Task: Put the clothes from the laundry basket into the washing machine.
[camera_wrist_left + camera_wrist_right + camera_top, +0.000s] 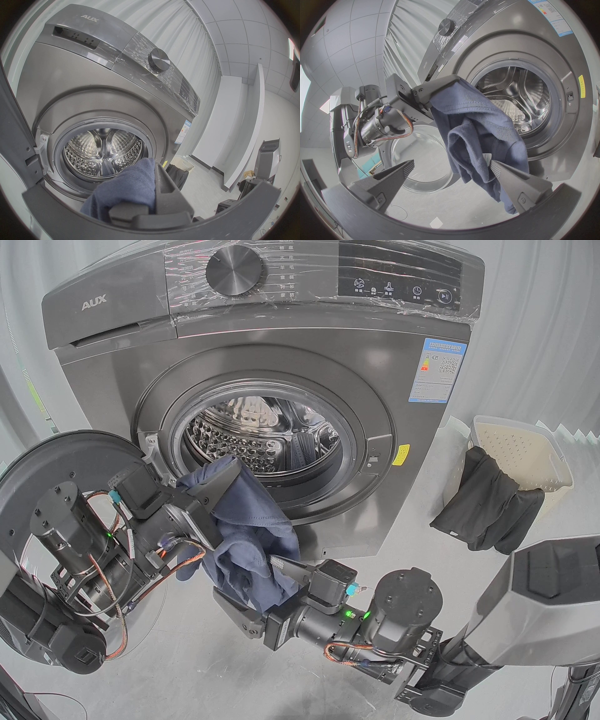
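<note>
Evidently left fingers (437, 86) clamp garment (475, 125), right fingers (393, 176) apart.

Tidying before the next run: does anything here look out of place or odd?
A black garment is slumped over the rim of the laundry basket, hanging down outside it. Wrinkled plastic film covers the control panel of the washing machine. Nothing looks spilled or broken.

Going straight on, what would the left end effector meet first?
Likely the washing machine's open drum: the left end effector, shut on the blue garment, points into its mouth. It might clip the door seal; depth is unclear.
</note>
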Controlling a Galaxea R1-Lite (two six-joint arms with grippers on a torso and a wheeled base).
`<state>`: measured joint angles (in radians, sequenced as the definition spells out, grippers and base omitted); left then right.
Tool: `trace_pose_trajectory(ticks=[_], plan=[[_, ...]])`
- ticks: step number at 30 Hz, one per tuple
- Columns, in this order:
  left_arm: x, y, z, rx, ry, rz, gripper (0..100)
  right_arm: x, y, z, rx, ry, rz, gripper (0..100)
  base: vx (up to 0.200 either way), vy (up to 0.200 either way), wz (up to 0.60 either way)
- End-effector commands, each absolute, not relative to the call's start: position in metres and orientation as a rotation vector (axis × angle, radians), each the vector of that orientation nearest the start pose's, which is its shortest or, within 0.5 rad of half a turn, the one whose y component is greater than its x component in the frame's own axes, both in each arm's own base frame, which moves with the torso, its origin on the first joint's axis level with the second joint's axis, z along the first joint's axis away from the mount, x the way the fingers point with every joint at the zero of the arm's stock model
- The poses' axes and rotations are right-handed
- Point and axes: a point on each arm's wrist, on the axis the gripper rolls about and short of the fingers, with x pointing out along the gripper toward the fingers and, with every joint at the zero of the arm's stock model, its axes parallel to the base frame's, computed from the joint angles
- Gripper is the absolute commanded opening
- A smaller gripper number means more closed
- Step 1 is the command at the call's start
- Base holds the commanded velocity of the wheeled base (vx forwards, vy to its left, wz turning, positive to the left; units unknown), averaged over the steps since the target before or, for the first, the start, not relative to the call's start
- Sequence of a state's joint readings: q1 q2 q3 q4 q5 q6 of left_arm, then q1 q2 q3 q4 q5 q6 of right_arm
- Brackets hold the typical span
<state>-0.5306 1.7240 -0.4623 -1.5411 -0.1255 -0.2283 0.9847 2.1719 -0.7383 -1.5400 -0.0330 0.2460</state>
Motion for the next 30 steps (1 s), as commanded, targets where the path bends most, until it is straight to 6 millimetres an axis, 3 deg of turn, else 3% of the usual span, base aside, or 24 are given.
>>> trace_pose_trajectory(ticks=[1, 7, 8, 11, 21, 26, 30], plan=[[0.23, -0.138, 0.182, -0.277, -0.207, -0.682, 0, 0.218, 0.314, 0.083, 0.258, 0.022, 0.938, 100, 0.0, 0.0, 0.0], [0.229, -0.138, 0.184, -0.278, -0.214, -0.684, 0, 0.231, 0.324, 0.078, 0.264, -0.004, 0.928, 100, 0.0, 0.0, 0.0], [0.229, -0.138, 0.184, -0.278, -0.214, -0.684, 0, 0.231, 0.324, 0.078, 0.265, -0.006, 0.929, 0, 0.0, 0.0, 0.0], [0.229, -0.138, 0.184, -0.278, -0.212, -0.684, 0, 0.237, 0.326, 0.077, 0.259, -0.021, 0.918, 0, 0.0, 0.0, 0.0], [0.233, -0.134, 0.182, -0.276, -0.209, -0.664, 0, 0.232, 0.321, 0.091, 0.272, -0.045, 0.922, 0, 0.0, 0.0, 0.0], [0.24, -0.128, 0.186, -0.278, -0.229, -0.634, 0, 0.21, 0.293, 0.092, 0.226, 0.038, 0.925, 0, 0.0, 0.0, 0.0], [0.241, -0.127, 0.19, -0.288, -0.244, -0.631, 0, 0.197, 0.265, 0.073, 0.167, 0.154, 0.901, 0, 0.0, 0.0, 0.0]])
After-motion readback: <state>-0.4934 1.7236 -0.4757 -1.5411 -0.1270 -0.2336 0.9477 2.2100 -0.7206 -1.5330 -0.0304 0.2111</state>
